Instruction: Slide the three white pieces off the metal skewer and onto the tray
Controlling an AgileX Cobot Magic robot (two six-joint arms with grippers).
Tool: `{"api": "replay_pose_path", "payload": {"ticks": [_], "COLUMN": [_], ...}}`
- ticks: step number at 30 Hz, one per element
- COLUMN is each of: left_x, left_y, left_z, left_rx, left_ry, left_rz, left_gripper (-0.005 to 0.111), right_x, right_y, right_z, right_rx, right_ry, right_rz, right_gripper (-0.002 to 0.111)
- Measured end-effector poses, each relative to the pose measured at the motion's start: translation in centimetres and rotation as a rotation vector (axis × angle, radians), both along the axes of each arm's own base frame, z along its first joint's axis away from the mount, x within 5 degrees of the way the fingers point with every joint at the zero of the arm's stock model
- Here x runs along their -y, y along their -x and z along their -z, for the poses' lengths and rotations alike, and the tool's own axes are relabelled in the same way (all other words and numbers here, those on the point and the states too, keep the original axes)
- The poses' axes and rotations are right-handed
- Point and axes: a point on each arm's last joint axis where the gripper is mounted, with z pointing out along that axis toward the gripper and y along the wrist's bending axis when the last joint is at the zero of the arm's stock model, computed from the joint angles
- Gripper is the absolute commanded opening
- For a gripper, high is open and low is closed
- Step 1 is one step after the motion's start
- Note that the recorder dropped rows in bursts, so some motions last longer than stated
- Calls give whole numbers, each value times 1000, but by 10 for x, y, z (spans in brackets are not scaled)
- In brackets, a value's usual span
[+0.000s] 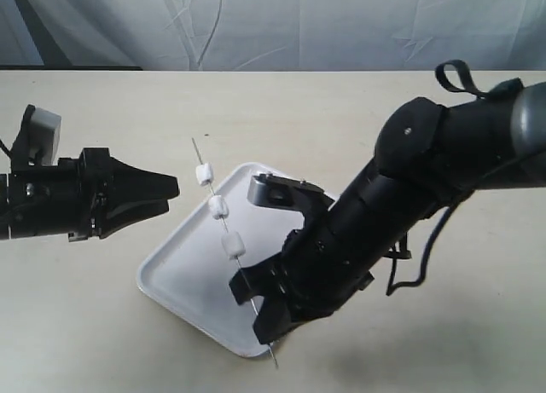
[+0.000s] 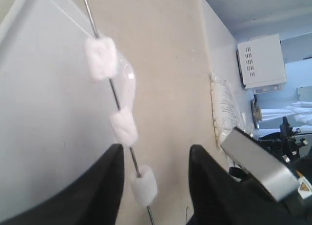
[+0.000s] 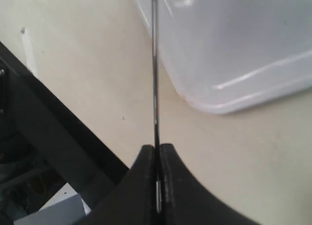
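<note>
Silver-grey and thin, the metal skewer point(image 1: 225, 226) slants from the lower centre of the exterior view up toward the upper left. The right gripper point(image 1: 254, 312) is pressed together on its lower end, leaving the upper tip free. The white pieces point(image 1: 218, 208) sit spaced along the rod above the tray point(image 1: 175, 269), though the one nearest the tip looks to hang past the rim. The left gripper point(image 1: 171, 195), fingers spread, points in from the left just beside that piece, crosswise to the rod. It is the nearer arm, and the pieces can only leave toward the free tip.
</note>
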Motion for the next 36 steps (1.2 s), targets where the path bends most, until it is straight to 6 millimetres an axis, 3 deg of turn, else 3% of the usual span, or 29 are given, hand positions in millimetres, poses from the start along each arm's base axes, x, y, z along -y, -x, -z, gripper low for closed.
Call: {"api": "replay_pose_path", "payload": {"ticks": [5,11,18,36], "left_x": [2,21,35,35], "left_y": [0,3,3,-1], "left_z": [-1,4,2,1], "left_rx": [-24,-63,-63,-50], "left_ry": [18,26,77,79], "left_rz": [-10,31,9,-31], "left_gripper": [42,42,42,42], "right_x": [20,33,34,33], "right_y": [24,40,46,53], "right_z": [-7,-19,-30,-34], "right_rx": [-2,29,23,-20], "right_ry": [10,-20,-58,-102], "right_rz": [-17,-30,-42,-97], "right_gripper": [-1,-1,-1,-1]}}
